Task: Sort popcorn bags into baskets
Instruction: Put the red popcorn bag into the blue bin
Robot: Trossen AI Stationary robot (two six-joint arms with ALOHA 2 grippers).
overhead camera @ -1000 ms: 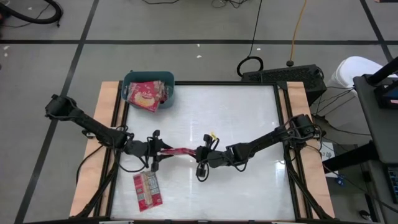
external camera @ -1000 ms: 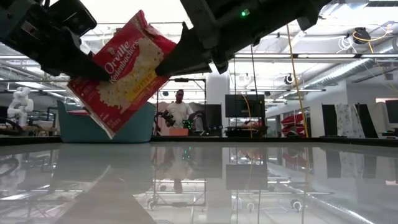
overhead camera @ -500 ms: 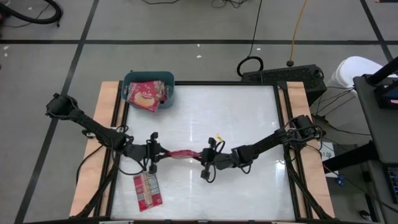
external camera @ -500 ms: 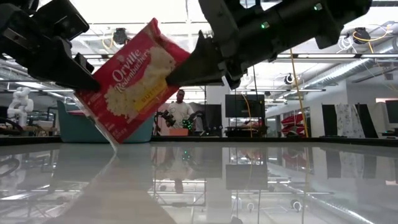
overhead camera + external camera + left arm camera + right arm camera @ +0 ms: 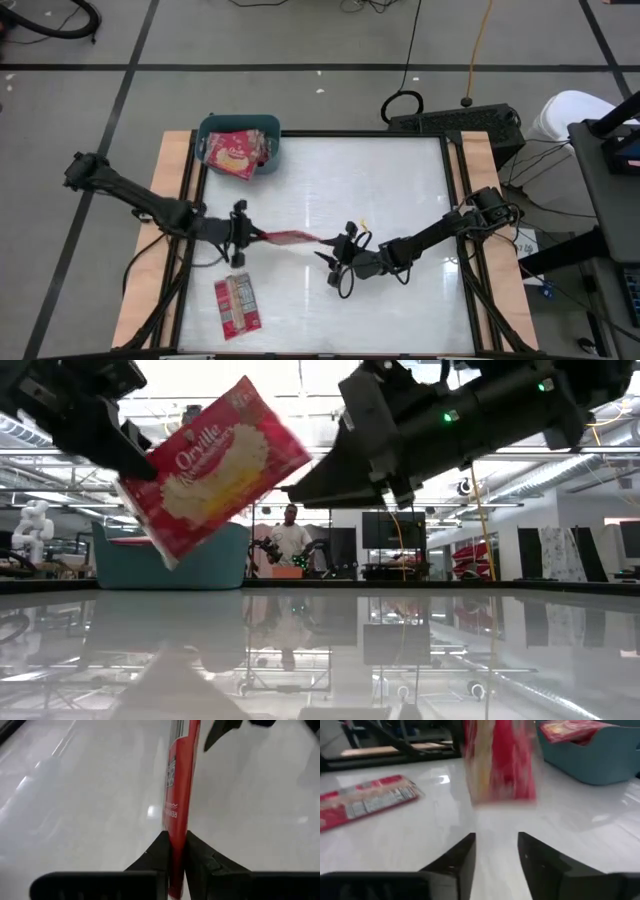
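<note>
A red popcorn bag (image 5: 291, 238) hangs in the air over the table's middle, edge-up in the high view, its popcorn picture facing the low view (image 5: 213, 465). My left gripper (image 5: 243, 233) is shut on its left end. My right gripper (image 5: 325, 254) is open and stands apart from the bag's right end, fingers pointing at it (image 5: 496, 840). A second bag (image 5: 237, 305) lies flat near the table's near-left corner, printed back up. The teal basket (image 5: 270, 160) sits at the far-left corner with several red bags (image 5: 235, 152) inside. My left gripper pinches the bag's left end (image 5: 176, 851) between its two fingers (image 5: 161, 847), coming in slanting down from the table's left. The bag is lifted clear of the table, stands on edge and reaches out from the fingers toward the right, tilted in the low view.
The glossy white tabletop (image 5: 400, 190) is bare on its right half. Wooden rails (image 5: 172, 200) run along the left and right sides. A person (image 5: 289, 540) and equipment show in the room beyond the far edge.
My right gripper has let go of the bag's right end and drawn back toward the table's right and near side. My left gripper has moved a little left and toward the far edge, carrying the bag higher in the low view.
</note>
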